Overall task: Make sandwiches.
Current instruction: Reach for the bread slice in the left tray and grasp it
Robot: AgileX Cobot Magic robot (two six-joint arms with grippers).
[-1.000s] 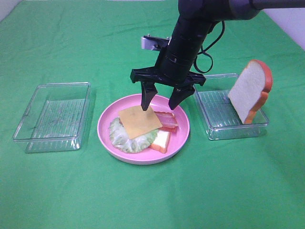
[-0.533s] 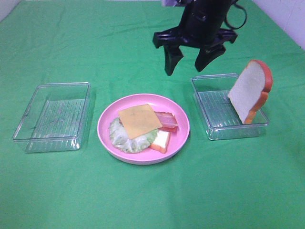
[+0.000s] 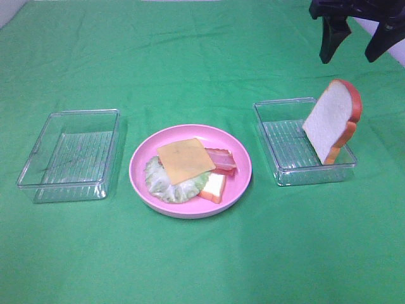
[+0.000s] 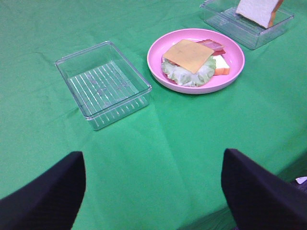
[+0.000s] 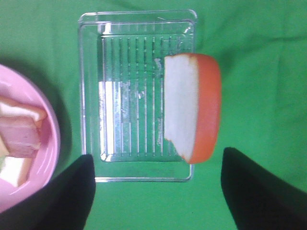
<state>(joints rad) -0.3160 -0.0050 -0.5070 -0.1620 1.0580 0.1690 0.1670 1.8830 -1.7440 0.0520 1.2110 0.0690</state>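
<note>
On the pink plate (image 3: 147,180) a stack lies: a bread slice (image 3: 214,186) at the bottom, a pale green lettuce leaf (image 3: 166,185), bacon strips (image 3: 221,159) and a yellow cheese slice (image 3: 185,160) on top. The stack also shows in the left wrist view (image 4: 192,60). A second bread slice (image 3: 331,120) leans upright on the right clear tray (image 3: 288,166); it also shows in the right wrist view (image 5: 192,105). My right gripper (image 3: 357,38) is open and empty, high above that tray's far side. My left gripper (image 4: 152,191) is open and empty, high above the table's front left.
An empty clear tray (image 3: 71,154) stands left of the plate, also seen in the left wrist view (image 4: 101,84). A green cloth (image 3: 202,259) covers the table. A white wall strip shows at the back right.
My right gripper has risen from just above the cheese on the plate and swung right and back, toward the tray with the upright bread. The food has not moved.
</note>
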